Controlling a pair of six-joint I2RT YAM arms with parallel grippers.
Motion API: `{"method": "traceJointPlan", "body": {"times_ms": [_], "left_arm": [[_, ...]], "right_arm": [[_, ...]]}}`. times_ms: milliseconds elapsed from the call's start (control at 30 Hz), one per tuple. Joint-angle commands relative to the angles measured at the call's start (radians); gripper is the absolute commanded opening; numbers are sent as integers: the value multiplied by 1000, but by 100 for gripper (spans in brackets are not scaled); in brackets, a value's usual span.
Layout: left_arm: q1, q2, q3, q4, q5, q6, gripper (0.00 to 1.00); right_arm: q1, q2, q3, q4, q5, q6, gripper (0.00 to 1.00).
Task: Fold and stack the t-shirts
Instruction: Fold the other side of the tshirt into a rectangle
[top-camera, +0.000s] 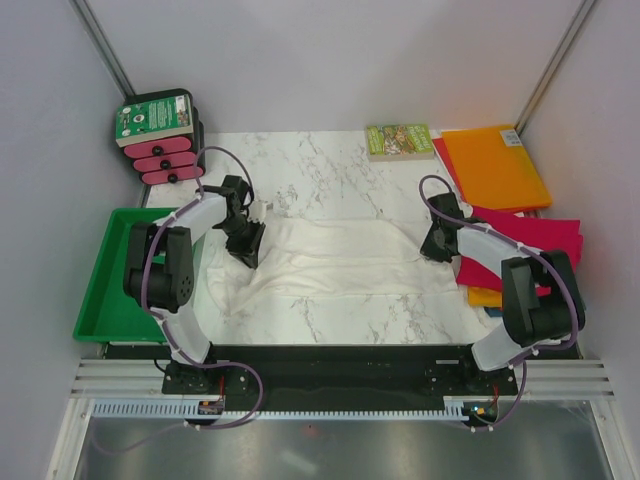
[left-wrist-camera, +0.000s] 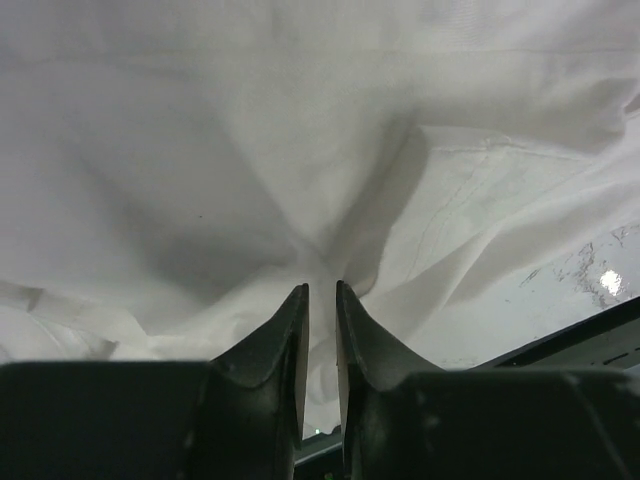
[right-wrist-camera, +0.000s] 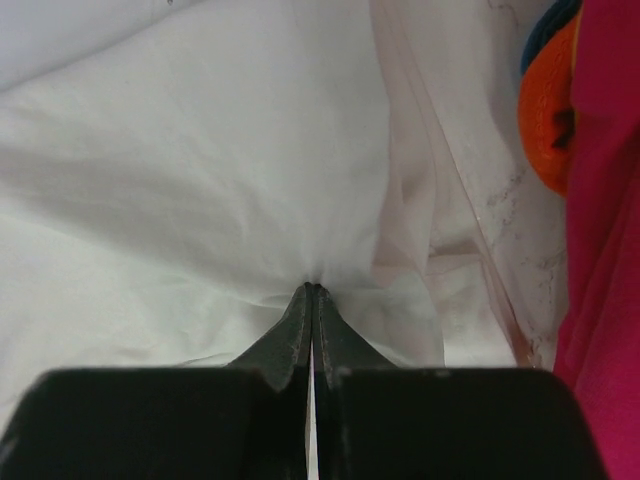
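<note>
The marble table (top-camera: 330, 165) carries everything. The white shirt (top-camera: 340, 255) lies spread and wrinkled across the span between the two sets of jaws, one end at each.

The green tray (top-camera: 110, 290) sits outboard of the left gripper (top-camera: 247, 245), behind its arm. A magenta shirt (top-camera: 530, 240) lies outboard of the right gripper (top-camera: 437, 245), close beside it, partly under that arm. The folded orange shirt (top-camera: 495, 165) lies beyond the right jaws. A black and pink case (top-camera: 158, 135) stands beyond the left jaws, and a green book (top-camera: 398, 140) lies beyond the right ones, just beside the orange shirt.

The left jaws stand almost together, with white cloth puckered at their tips. The right jaws are pressed together on a pinch of the same shirt, creases fanning out from them.
</note>
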Motion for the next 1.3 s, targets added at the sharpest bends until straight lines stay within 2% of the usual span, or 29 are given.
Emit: {"method": "traceJointPlan", "body": {"times_ms": [0, 100, 167, 333, 467, 633, 1000, 1200, 1267], "left_arm": [[5, -145, 20, 60, 11, 15, 24], [10, -202, 26, 118, 15, -15, 31], [10, -184, 51, 129, 15, -29, 32], [-4, 2, 101, 75, -12, -48, 25], [-5, 50, 94, 74, 11, -28, 23], [-11, 36, 91, 68, 60, -5, 22], [-37, -125, 0, 61, 178, 46, 21], [-116, -133, -89, 9, 184, 130, 21], [-125, -160, -113, 49, 151, 112, 17]], "right_arm": [[-1, -74, 42, -16, 40, -18, 5], [2, -102, 89, -9, 45, -25, 8], [4, -100, 123, -9, 42, -25, 9], [22, -91, 140, -9, 36, -12, 9], [30, -99, 134, -5, 42, -12, 9], [30, -94, 129, -1, 56, -13, 8], [48, -90, 91, 27, 56, 7, 7], [53, -93, 80, 33, 60, 7, 7], [55, -94, 79, 33, 60, 8, 7]]}}
